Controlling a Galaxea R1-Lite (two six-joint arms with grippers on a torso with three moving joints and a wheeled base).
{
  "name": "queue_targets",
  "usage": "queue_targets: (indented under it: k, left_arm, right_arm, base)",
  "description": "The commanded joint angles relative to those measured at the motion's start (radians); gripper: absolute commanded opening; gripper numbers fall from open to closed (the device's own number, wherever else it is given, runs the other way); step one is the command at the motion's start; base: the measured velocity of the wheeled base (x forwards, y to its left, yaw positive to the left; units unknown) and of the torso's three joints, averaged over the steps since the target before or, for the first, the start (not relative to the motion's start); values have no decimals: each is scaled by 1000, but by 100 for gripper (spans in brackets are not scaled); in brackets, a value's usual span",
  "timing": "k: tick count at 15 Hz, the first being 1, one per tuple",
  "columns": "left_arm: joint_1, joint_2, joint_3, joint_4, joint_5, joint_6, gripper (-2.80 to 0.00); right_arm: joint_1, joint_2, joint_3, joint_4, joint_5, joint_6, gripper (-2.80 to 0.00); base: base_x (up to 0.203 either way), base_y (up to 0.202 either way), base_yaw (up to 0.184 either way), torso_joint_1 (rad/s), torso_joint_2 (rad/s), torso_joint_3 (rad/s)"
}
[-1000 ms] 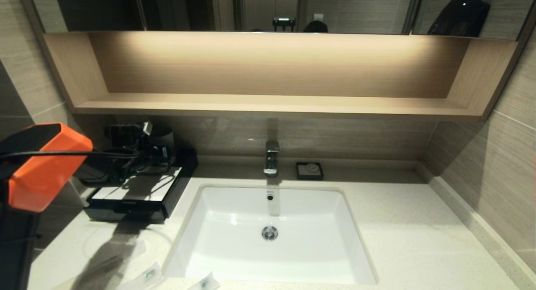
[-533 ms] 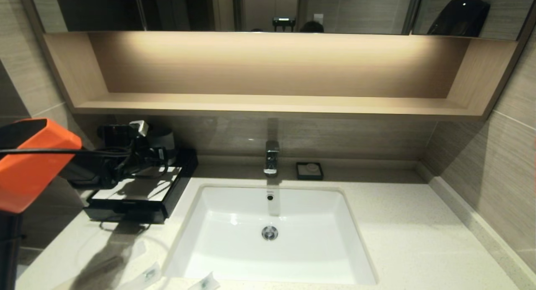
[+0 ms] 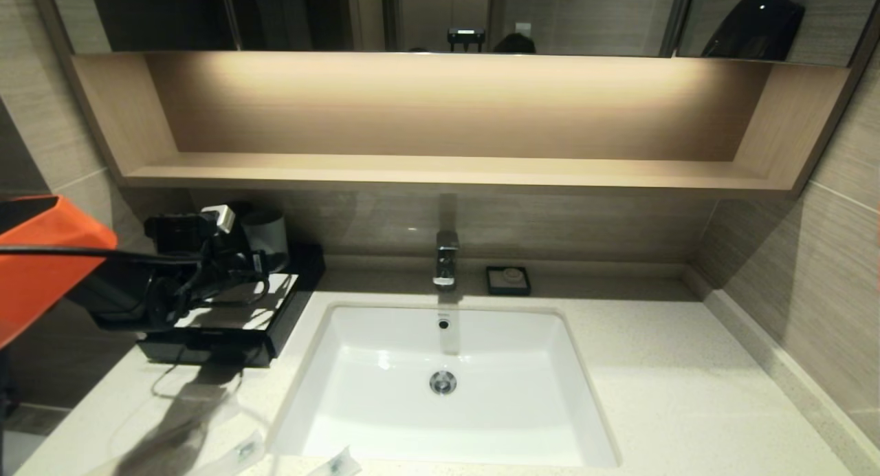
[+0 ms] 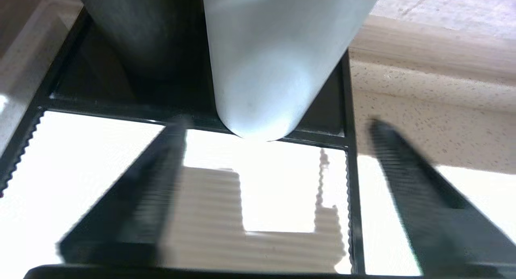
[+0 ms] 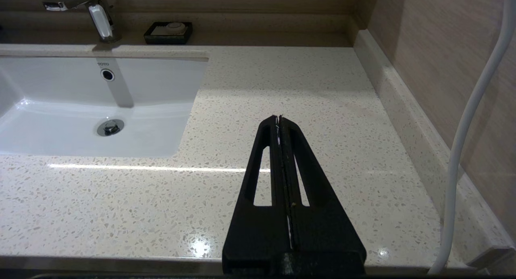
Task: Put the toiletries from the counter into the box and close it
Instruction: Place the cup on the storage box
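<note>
The box (image 3: 227, 325), black with a white top panel (image 4: 80, 170), stands at the counter's (image 3: 653, 366) back left. My left gripper (image 3: 251, 269) hovers low over that panel, open, with nothing between its fingers (image 4: 403, 170); its tips point at a frosted cup (image 4: 262, 69) at the box's back. Two toiletries packets (image 3: 240, 452) (image 3: 340, 462) lie on the counter's front edge, left of the basin (image 3: 447, 380). My right gripper (image 5: 279, 119) is shut and empty above the bare counter (image 5: 302, 81) right of the basin; the head view does not show it.
A tap (image 3: 445, 259) rises behind the basin, with a small black soap dish (image 3: 508, 280) to its right. A wooden shelf (image 3: 447, 173) overhangs the back wall. Tiled walls close in both sides. A white cable (image 5: 467, 121) hangs beside my right gripper.
My left arm has drawn back toward the left, carrying the gripper leftward over the box top. Packets and right arm have not moved.
</note>
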Motion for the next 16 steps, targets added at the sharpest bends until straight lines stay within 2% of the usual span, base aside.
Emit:
queue_targets:
  k: [1, 16]
  left_arm:
    - [0, -16, -6, -1, 1, -1, -280]
    - [-17, 54, -56, 15, -1, 2, -280]
  right_arm:
    - [0, 0, 0, 0, 1, 0, -280]
    - [0, 0, 0, 0, 0, 0, -280]
  base:
    - [0, 0, 0, 0, 0, 0]
    - [0, 0, 0, 0, 0, 0]
